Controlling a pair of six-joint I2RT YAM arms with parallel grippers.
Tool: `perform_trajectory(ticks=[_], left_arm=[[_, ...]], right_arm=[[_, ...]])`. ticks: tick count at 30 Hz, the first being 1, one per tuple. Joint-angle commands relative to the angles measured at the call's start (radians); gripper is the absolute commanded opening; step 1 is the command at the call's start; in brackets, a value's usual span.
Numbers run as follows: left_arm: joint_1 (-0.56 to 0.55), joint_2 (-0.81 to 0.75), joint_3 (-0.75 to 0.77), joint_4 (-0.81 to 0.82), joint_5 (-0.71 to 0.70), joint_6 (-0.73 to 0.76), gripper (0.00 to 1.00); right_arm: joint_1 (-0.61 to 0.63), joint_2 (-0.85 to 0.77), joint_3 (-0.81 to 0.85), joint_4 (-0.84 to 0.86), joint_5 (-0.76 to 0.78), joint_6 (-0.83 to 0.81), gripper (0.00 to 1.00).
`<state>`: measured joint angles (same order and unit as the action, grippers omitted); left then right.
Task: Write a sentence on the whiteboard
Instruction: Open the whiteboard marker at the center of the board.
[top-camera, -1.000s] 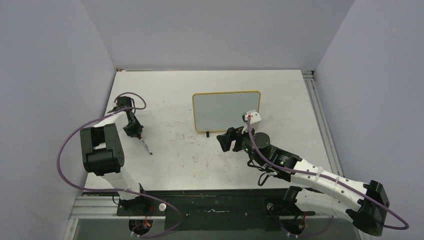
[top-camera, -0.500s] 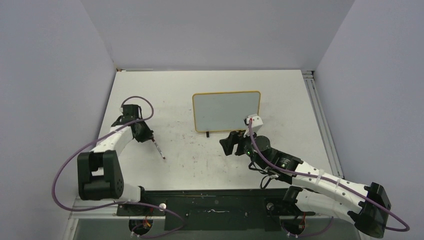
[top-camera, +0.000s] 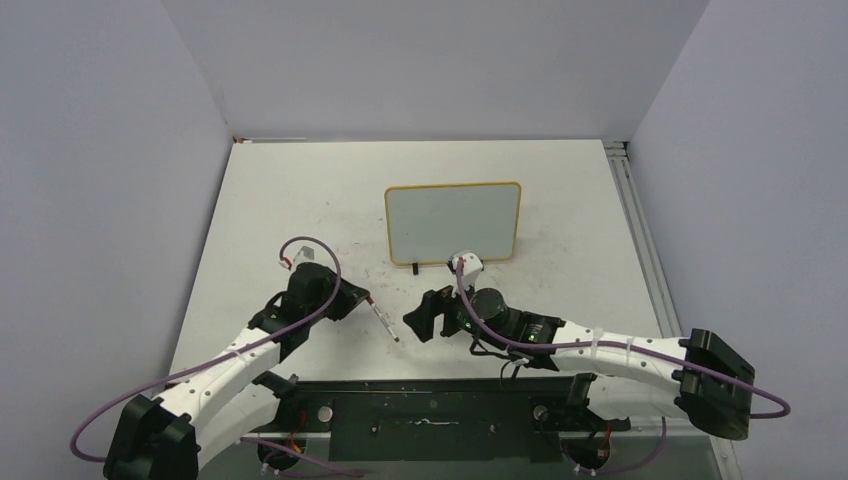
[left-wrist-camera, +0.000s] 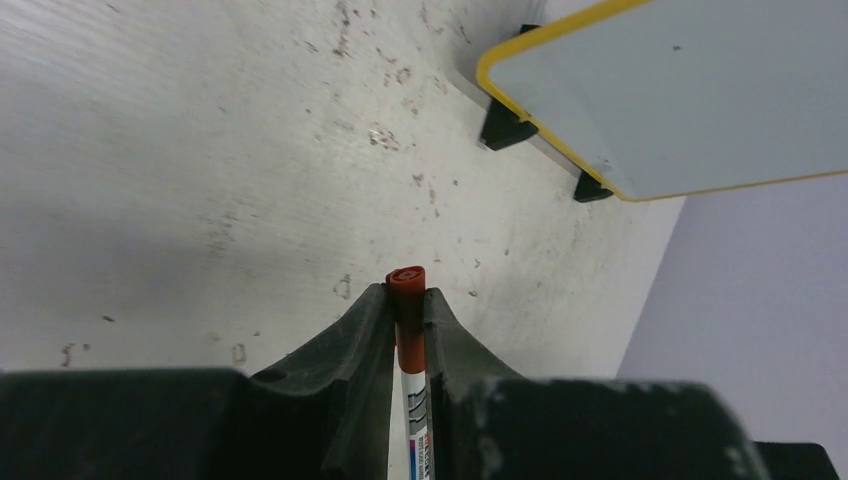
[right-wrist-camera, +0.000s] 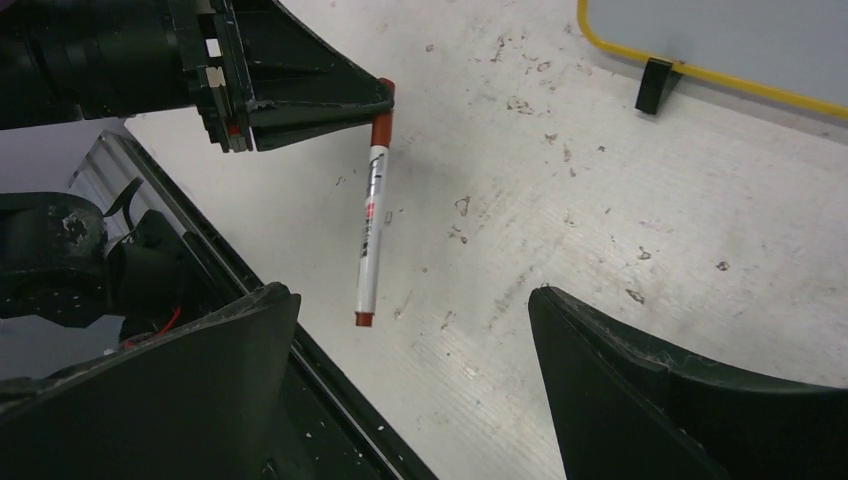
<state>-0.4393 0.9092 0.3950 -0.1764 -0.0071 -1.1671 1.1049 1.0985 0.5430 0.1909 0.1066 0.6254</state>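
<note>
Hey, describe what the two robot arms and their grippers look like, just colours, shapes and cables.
The left arm and right arm have white links with bulky black joint housings. A purple cable loops off each wrist and runs down to the base. The left gripper and right gripper are black, with wedge-shaped, tapering fingers. A small green light shows on the right wrist.

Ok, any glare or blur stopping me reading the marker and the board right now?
Top external: even light, the whiteboard shows flat grey with no glare. Left wrist: the marker cap is sharp, while the left fingers holding it are dark with little detail. Right wrist: the marker body is crisp, the right fingers soft and dark in the foreground.
</note>
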Motion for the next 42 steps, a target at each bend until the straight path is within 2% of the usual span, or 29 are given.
perform_trajectory(ticks=[1,12,14,21,23,24,27,28,31,35,37,39,42], left_arm=[[-0.099,-0.017,0.004,0.153,-0.091,-0.158,0.00],[-0.193,0.028,-0.005,0.260,-0.108,-0.216,0.00],[-0.200,0.026,-0.016,0.275,-0.109,-0.225,0.00],[-0.206,0.014,-0.023,0.275,-0.116,-0.217,0.00],[-0.207,0.012,-0.021,0.277,-0.111,-0.185,0.00],[-0.207,0.011,-0.020,0.285,-0.100,-0.157,0.11],[-0.205,0.001,0.022,0.210,-0.086,-0.060,0.62],[-0.204,-0.007,0.043,0.183,-0.089,-0.008,0.73],[-0.199,-0.029,0.131,0.027,-0.106,0.140,0.90],[-0.198,-0.008,0.299,-0.149,-0.132,0.396,0.95],[-0.203,0.016,0.388,-0.210,-0.126,0.519,0.95],[-0.215,0.027,0.438,-0.234,-0.090,0.642,0.95],[-0.257,0.003,0.442,-0.199,0.065,0.887,0.94]], right_arm=[[0.018,0.063,0.018,0.132,-0.091,0.040,0.87],[0.036,0.198,0.079,0.083,-0.129,0.069,0.66],[0.040,0.209,0.085,0.089,-0.136,0.069,0.57],[0.048,0.232,0.107,0.077,-0.128,0.074,0.14],[0.049,0.218,0.105,0.067,-0.112,0.078,0.06],[0.049,0.207,0.108,0.046,-0.095,0.080,0.05],[0.047,0.162,0.120,-0.024,-0.032,0.077,0.05],[0.047,0.138,0.124,-0.067,-0.017,0.070,0.05],[0.030,0.075,0.141,-0.177,0.010,0.050,0.05],[-0.088,-0.015,0.165,-0.346,-0.090,0.015,0.05],[-0.173,-0.050,0.188,-0.422,-0.214,-0.018,0.05],[-0.239,-0.067,0.229,-0.516,-0.288,-0.061,0.05],[-0.342,-0.065,0.289,-0.643,-0.411,-0.125,0.05]])
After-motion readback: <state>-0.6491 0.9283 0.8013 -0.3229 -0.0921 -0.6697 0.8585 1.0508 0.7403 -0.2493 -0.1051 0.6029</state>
